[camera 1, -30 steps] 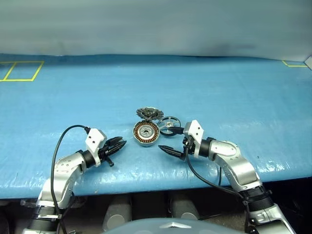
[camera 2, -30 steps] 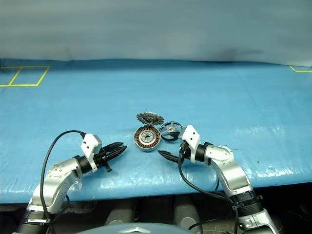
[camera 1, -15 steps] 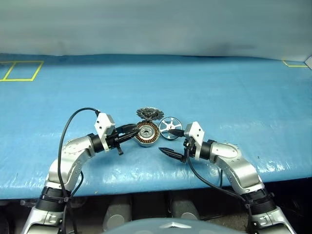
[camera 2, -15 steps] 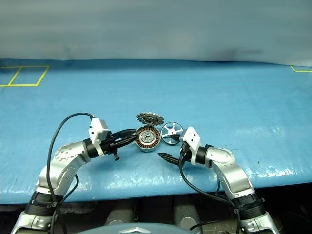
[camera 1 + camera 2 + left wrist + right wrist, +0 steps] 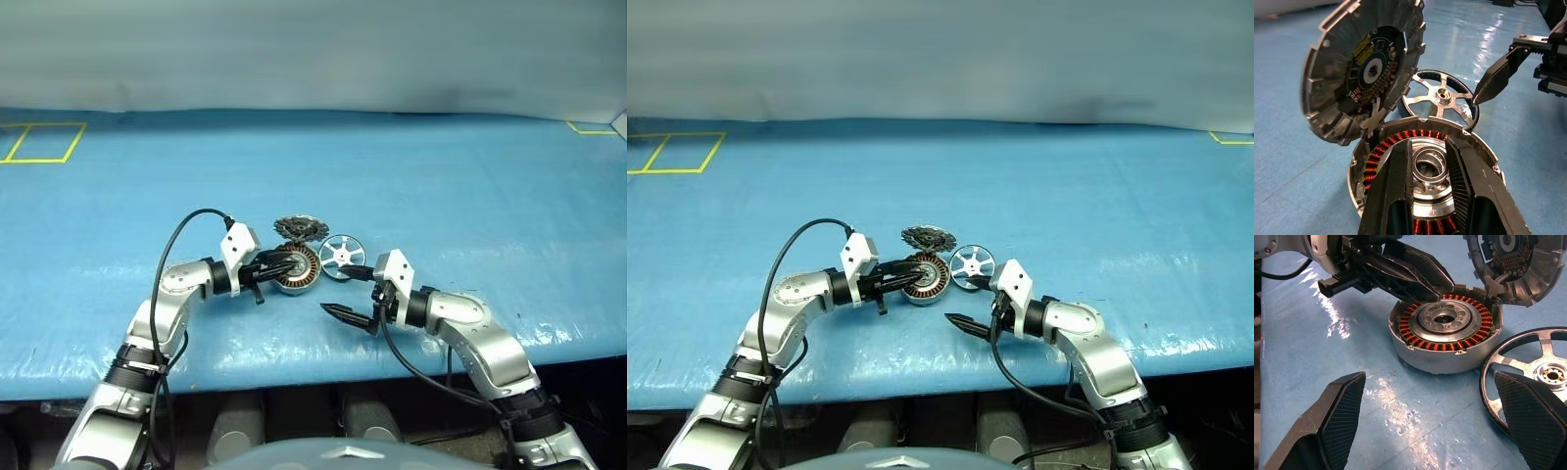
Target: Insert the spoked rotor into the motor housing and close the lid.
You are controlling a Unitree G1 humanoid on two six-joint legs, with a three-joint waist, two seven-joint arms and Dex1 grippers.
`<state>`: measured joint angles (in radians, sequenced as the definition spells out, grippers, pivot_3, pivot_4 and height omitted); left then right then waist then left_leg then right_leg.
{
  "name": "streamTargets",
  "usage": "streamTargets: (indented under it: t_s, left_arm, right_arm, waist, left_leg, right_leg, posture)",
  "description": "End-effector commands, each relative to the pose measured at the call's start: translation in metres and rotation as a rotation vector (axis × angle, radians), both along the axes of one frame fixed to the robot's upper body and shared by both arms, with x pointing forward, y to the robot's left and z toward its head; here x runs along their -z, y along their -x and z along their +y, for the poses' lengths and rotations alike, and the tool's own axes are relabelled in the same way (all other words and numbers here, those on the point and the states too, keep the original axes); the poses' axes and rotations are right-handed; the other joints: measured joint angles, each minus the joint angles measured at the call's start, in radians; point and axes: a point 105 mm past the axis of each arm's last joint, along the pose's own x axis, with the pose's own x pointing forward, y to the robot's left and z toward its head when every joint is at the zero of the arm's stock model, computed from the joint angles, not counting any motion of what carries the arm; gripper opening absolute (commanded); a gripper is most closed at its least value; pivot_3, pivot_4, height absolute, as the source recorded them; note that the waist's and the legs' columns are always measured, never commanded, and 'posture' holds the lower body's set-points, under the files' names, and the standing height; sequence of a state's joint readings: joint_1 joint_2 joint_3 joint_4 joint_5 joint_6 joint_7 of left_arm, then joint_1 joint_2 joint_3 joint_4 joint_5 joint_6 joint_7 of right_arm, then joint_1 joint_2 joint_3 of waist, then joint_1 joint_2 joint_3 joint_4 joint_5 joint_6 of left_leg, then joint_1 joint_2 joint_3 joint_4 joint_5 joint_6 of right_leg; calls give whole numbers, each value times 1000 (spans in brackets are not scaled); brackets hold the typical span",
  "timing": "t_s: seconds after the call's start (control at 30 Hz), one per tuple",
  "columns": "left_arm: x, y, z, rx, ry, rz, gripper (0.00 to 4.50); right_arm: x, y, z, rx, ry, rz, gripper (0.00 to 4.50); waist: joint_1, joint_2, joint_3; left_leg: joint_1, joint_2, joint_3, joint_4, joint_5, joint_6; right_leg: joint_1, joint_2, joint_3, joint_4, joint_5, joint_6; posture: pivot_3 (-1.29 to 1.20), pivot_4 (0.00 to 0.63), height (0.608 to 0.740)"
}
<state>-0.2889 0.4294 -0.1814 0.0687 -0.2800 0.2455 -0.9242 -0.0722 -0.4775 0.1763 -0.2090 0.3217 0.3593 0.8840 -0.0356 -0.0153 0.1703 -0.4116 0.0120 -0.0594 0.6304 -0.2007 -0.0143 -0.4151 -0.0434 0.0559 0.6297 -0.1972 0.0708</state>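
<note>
Left tool (image 5: 287, 263), narrowly parted, reaches over the motor housing (image 5: 299, 269); right tool (image 5: 346, 290) gapes wide beside the spoked rotor (image 5: 340, 255).

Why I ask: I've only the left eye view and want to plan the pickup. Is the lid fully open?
Observer: Yes, the lid stands tilted up at the motor cup's far edge, dark inner face showing.
Operator: Is the cup clear?
Observer: No, the left gripper's fingers lie over the windings, either side of the hub.
Operator: And the wheel?
Observer: The spoked wheel sits tilted on the table beside the cup; the right gripper is open, one fingertip near its rim.
</note>
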Motion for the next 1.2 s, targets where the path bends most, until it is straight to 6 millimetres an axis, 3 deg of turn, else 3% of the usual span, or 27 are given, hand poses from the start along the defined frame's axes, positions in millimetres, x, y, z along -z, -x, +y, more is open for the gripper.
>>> streamTargets:
  t_s: [0.03,0.5,1.1,1.2]
  left_arm:
    - [-5,0,-5,46,-13,-38,694]
    - [2,-12,-5,29,-69,-72,694]
    - [11,-9,-5,38,-73,-52,694]
    - [11,-10,-4,26,-70,-65,1668]
  right_arm:
    - [-11,1,2,-19,-27,-37,4500]
    - [-14,2,6,-32,-47,-54,4500]
    - [-13,0,7,-25,-44,-58,4500]
    - [-13,0,7,-28,-49,-58,4500]
  waist:
    - [0,0,0]
    - [2,0,0]
    - [2,0,0]
    - [2,0,0]
  left_leg:
    - [0,0,0,0,0,0]
    - [0,0,0,0,0,0]
    - [0,0,0,1,0,0]
    - [0,0,0,1,0,0]
  right_leg:
    - [0,0,0,0,0,0]
    - [0,0,0,0,0,0]
    - [1,0,0,0,0,1]
    - [1,0,0,0,0,1]
  posture:
    - [0,150,740]
    - [0,150,740]
    - [0,150,740]
    - [0,150,740]
